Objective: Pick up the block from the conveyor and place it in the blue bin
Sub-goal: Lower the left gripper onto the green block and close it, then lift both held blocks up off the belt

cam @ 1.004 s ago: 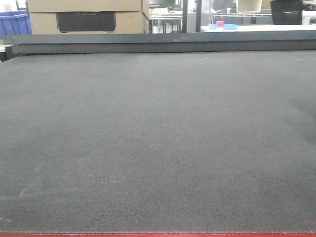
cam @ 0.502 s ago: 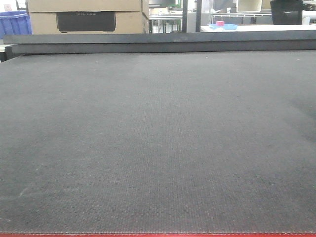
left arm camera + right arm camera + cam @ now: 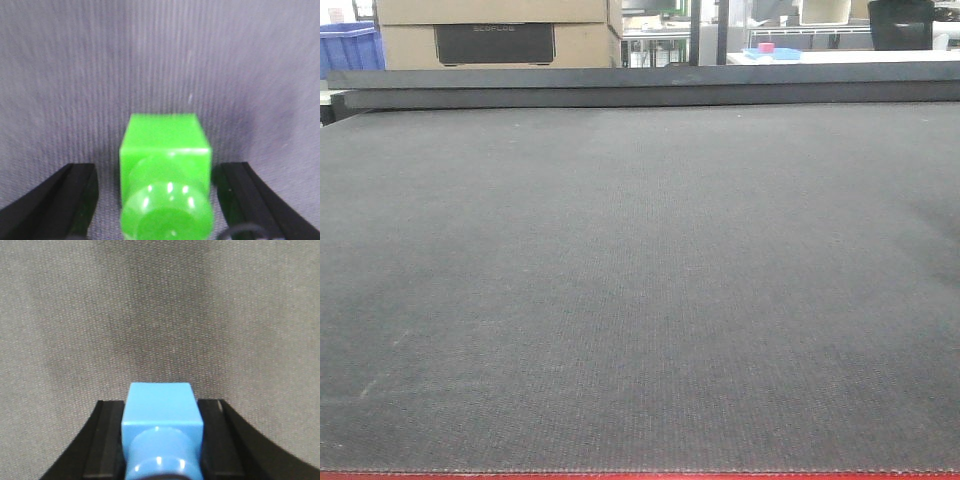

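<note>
Seen from the front, the dark grey woven belt of the conveyor counter [image 3: 640, 280] runs from a thin strip of red frame [image 3: 640, 476] at its near edge to a dark rail along its far edge. Cardboard boxes [image 3: 495, 30] and a blue crate [image 3: 348, 45] stand beyond the far left corner.

Over the belt, the left pincer [image 3: 157, 170] stands open. Its black fingers [image 3: 70, 200] flank a green block [image 3: 165, 145], with a strip of belt showing on either side.

The right pincer [image 3: 161, 412] is closed on a blue block [image 3: 160, 402], its fingers [image 3: 105, 440] pressed against both sides.

Each block has a rounded stud facing the wrist camera. The close views show only belt around the blocks, so their place relative to the counter's edges cannot be told.
</note>
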Motion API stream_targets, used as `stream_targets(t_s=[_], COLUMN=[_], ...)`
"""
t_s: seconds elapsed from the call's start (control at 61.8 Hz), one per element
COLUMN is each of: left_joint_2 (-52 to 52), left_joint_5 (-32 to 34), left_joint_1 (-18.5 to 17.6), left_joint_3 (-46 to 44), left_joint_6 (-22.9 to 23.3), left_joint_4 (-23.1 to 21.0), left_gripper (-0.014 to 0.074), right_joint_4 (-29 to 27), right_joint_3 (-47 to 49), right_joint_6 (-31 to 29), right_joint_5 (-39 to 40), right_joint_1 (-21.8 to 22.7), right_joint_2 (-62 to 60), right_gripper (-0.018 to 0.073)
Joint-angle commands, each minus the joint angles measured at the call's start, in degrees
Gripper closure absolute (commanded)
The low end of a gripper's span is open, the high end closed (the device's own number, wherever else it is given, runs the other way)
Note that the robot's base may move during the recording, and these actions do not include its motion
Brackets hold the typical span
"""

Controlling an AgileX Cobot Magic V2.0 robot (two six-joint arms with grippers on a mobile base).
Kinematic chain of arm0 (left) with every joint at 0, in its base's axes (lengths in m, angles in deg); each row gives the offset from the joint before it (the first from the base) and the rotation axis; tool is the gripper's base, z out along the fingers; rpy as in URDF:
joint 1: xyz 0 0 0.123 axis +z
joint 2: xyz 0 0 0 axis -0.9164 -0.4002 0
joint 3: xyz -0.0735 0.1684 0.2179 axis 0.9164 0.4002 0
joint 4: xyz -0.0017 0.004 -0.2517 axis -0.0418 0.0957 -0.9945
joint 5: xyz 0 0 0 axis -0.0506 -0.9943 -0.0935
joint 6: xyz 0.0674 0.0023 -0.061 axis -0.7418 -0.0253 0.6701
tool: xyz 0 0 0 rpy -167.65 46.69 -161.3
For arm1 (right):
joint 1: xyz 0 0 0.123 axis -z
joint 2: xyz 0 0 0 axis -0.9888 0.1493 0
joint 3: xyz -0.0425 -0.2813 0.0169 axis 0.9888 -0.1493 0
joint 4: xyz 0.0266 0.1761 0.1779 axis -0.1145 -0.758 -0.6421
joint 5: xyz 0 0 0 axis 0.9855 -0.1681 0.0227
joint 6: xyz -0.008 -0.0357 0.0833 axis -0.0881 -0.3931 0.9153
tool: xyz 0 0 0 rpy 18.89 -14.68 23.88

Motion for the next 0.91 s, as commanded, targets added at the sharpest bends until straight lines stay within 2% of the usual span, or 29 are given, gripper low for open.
stream_targets(t_s=[0.0,0.178,0.259,0.372,0.583,0.68,0.89], left_joint_2=[0.08,0.08,0.08,0.08,0.58,2.46,13.23], left_joint_5=[1.53,1.78,1.81,1.58,-1.31,-1.44,1.60], left_joint_1=[-0.03,-0.03,-0.03,-0.03,-0.03,-0.03,-0.03], left_joint_3=[0.34,0.34,0.34,0.34,-0.15,-0.59,-0.48], left_joint_6=[0.35,0.46,0.59,0.67,0.67,0.67,0.67], left_joint_4=[-0.21,-0.66,-0.66,-0.66,-0.66,-0.66,-4.52], left_gripper=[0.0197,0.0197,0.0225,0.0343,0.0700,0.0707,0.0707], right_joint_4=[0.25,0.25,0.25,0.25,0.25,0.25,0.25], right_joint_3=[-0.31,-0.31,-0.31,-0.31,-0.31,-0.31,-0.31], right_joint_6=[-0.22,-0.22,-0.22,-0.22,-0.22,-0.22,-1.38], right_joint_5=[0.76,0.76,0.76,0.76,-0.08,-0.20,2.32], right_joint_1=[0.09,0.09,0.09,0.09,0.09,-0.02,0.01], right_joint_2=[-0.54,-0.54,-0.54,-0.54,-0.79,-2.29,-9.69], right_gripper=[0.0720,0.0720,0.0720,0.0720,0.0720,0.0720,0.0720])
